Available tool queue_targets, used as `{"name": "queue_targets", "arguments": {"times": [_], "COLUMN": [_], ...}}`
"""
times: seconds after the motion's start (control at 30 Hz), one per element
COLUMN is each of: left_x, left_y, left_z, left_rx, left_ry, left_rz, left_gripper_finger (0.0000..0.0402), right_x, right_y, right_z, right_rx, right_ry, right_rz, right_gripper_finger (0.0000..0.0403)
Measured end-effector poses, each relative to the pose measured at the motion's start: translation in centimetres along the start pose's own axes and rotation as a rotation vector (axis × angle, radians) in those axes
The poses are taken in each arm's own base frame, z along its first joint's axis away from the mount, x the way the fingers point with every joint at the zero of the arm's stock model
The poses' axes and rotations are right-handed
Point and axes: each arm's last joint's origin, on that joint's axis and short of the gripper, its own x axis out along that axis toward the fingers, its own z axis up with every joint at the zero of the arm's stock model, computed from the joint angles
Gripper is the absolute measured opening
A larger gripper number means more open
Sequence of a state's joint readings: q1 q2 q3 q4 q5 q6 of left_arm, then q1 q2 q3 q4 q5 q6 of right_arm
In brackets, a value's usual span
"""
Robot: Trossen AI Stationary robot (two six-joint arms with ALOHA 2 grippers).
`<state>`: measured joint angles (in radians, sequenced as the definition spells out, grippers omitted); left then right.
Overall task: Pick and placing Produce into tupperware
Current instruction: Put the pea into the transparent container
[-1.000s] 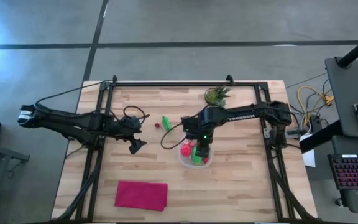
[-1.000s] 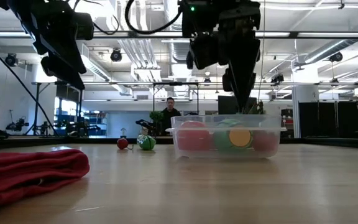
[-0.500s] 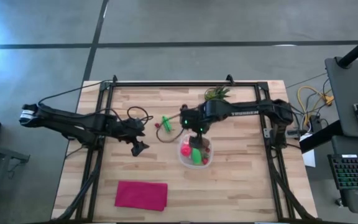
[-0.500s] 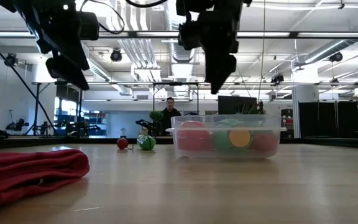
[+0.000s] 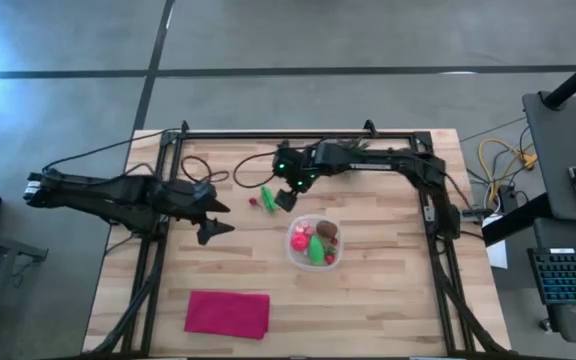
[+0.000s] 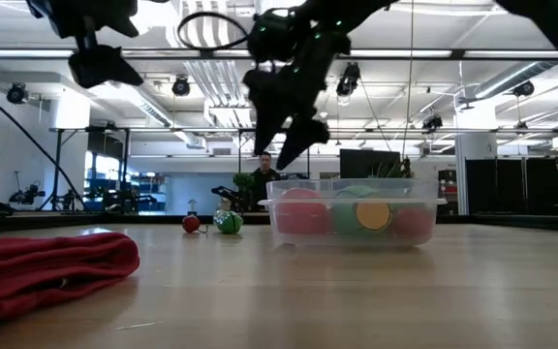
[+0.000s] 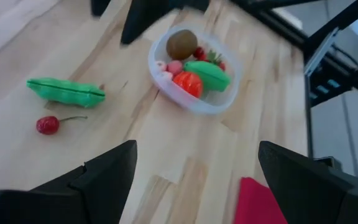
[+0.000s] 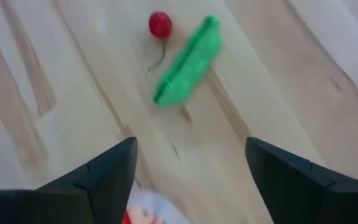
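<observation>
Produce still outside the container comes to two pieces: one green pea pod (image 5: 266,195) and one small red cherry (image 5: 253,202) on a thin stalk, lying just beside each other a little left of centre in the high view. In that view the pod's long axis runs nearly top to bottom, with a slight tilt, and the cherry sits at its left side.

The right gripper (image 5: 284,199) hangs above the table just right of the pod, its fingers spread wide with nothing between them; in its wrist view the pod (image 8: 188,60) and cherry (image 8: 160,23) lie straight ahead, past the fingertips. It is clearly the nearer tool, so the next pick looks like its job.

The left gripper (image 5: 211,217) waits further left and lower in the high view, also wide open and empty.

The one tupperware (image 5: 296,255) stands below and right of the pod, apart from it. Inside I can count about eight or nine pieces: a brown round one, a green oblong one, and several red and pink ones.

One magenta cloth (image 5: 227,312) lies at lower left, and one potted plant (image 5: 349,151) stands at the upper edge.
</observation>
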<state>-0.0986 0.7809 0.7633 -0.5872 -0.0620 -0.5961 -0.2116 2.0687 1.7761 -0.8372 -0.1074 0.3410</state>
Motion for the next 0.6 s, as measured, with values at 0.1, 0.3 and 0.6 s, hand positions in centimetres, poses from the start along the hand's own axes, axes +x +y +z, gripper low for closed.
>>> {"name": "queue_targets", "arguments": {"times": [0.1, 0.3, 0.6], "left_x": [-1.0, -2.4, -3.4], "left_y": [0.0, 0.2, 0.3], "left_z": [0.0, 0.0, 0.0], "left_rx": [-0.003, -0.008, -0.010], "left_ry": [-0.036, -0.087, -0.122], "left_rz": [-0.025, -0.059, -0.088], "left_gripper_finger": [0.0322, 0.0322, 0.0322], "right_x": [2.0, 4.6, 7.1], "right_y": [0.6, 1.5, 1.5], "right_z": [1.1, 3.4, 3.8], "right_rx": [-0.009, -0.020, 0.020], "right_ry": [-0.001, -0.031, 0.016], "right_rz": [0.000, -0.115, -0.194], "right_gripper_finger": [0.0290, 0.0286, 0.0278]}}
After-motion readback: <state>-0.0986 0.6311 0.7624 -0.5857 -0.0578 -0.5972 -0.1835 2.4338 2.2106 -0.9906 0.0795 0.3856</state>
